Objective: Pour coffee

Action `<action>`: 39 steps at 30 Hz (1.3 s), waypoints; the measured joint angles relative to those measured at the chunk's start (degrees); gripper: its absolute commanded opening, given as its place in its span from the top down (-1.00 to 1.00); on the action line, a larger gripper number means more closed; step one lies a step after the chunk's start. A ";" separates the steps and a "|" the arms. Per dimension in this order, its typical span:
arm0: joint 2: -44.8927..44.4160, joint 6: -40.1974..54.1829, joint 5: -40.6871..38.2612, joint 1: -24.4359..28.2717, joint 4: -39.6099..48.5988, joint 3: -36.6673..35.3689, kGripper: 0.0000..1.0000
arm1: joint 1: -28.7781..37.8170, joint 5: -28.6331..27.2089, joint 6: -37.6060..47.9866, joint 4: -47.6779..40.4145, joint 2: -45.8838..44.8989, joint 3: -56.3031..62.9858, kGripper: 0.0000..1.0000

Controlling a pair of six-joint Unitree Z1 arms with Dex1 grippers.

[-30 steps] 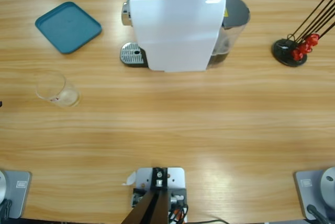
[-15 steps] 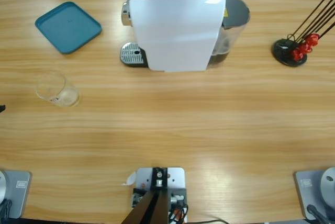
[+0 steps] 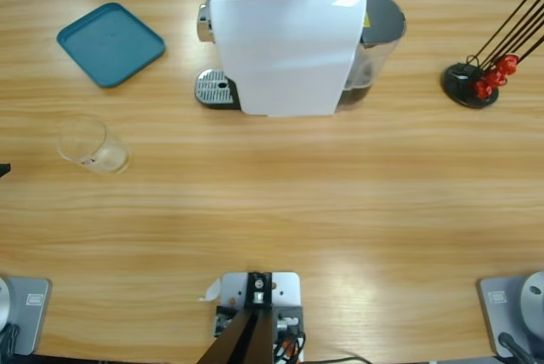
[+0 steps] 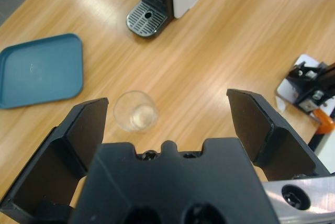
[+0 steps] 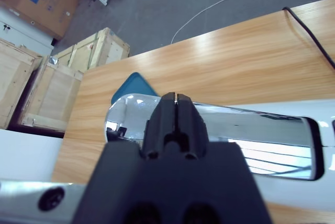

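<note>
Left tool (image 4: 167,130) hangs released, jaws spread wide, above the long wooden table (image 3: 280,194); the small clear glass tumbler (image 4: 135,111) stands ahead of it, nearer its left jaw, and looks empty: no coffee visible in any view. Right tool (image 5: 176,110) is clenched, jaws together over the chrome lever (image 5: 220,132) of the white capsule coffee machine (image 3: 287,41). Risk: a skewed approach could let the spread jaw knock the light tumbler over. High view shows the black capsule stand (image 3: 470,85) and teal tray (image 3: 110,43), but neither tool; only wrist views show the jaws.
</note>
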 measured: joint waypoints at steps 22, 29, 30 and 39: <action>0.04 0.00 0.00 0.00 -0.26 0.00 -0.96 | 1.81 2.26 1.07 -0.03 4.47 -1.38 1.00; 0.04 0.00 0.00 0.00 -0.26 0.00 -0.96 | 1.81 2.46 1.45 0.23 4.60 -1.29 1.00; 0.04 0.00 0.00 0.00 -0.26 0.00 -0.96 | 1.81 2.51 1.45 0.30 4.66 -1.29 1.00; 0.04 0.00 0.00 0.00 -0.26 0.00 -0.96 | 1.81 3.38 1.98 0.40 4.93 -1.01 1.00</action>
